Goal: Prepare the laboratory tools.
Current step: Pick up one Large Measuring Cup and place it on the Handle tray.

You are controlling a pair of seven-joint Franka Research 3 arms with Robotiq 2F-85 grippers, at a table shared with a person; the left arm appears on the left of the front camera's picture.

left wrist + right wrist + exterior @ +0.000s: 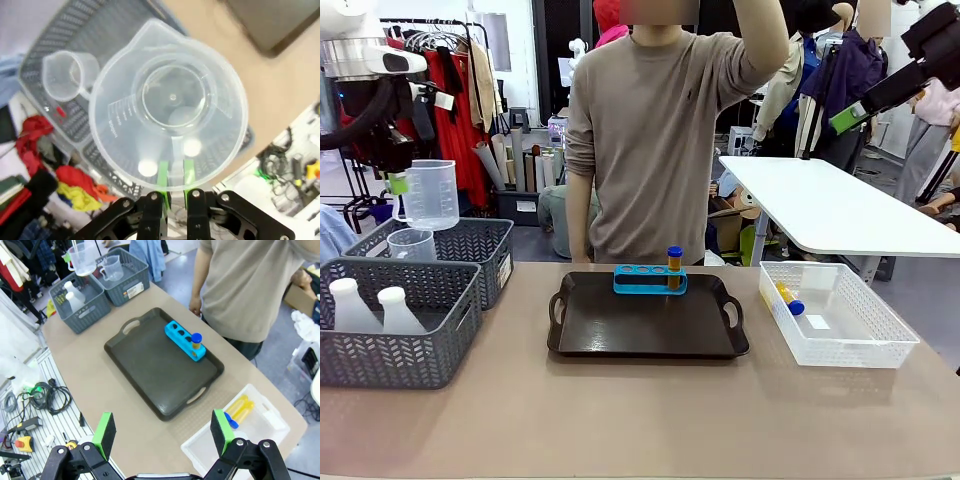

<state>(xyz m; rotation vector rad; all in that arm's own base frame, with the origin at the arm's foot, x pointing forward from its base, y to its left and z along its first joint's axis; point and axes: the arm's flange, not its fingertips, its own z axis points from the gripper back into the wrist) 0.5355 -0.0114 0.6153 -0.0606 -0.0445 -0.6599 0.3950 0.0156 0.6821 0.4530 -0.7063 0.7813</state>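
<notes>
The left tool (398,183) is clamped on the handle of a clear beaker (430,195), holding it upright in the air above the far grey basket (470,245). In the left wrist view the green pads (162,172) press the handle from both sides, and the beaker's open mouth (170,105) faces the camera. A second beaker (412,245) stands in that basket. Two white flasks (398,310) stand in the nearer basket (410,350), at the worktop's (640,420) left end.

A dark tray (650,330) lies mid-worktop. On its far edge sits a blue rack (638,280), with one amber, blue-capped tube (674,265) upright in its rightmost hole; the other three holes are open. To the tray's right is a clear bin (860,340) with more tubes (788,298) lying at its far left corner.

The right tool (845,120) hangs high over the right side. In its wrist view its fingers (104,432) are spread wide with nothing between them, above the near worktop edge between tray (150,370) and bin (205,450). A person (650,150) stands behind the tray, one arm raised.
</notes>
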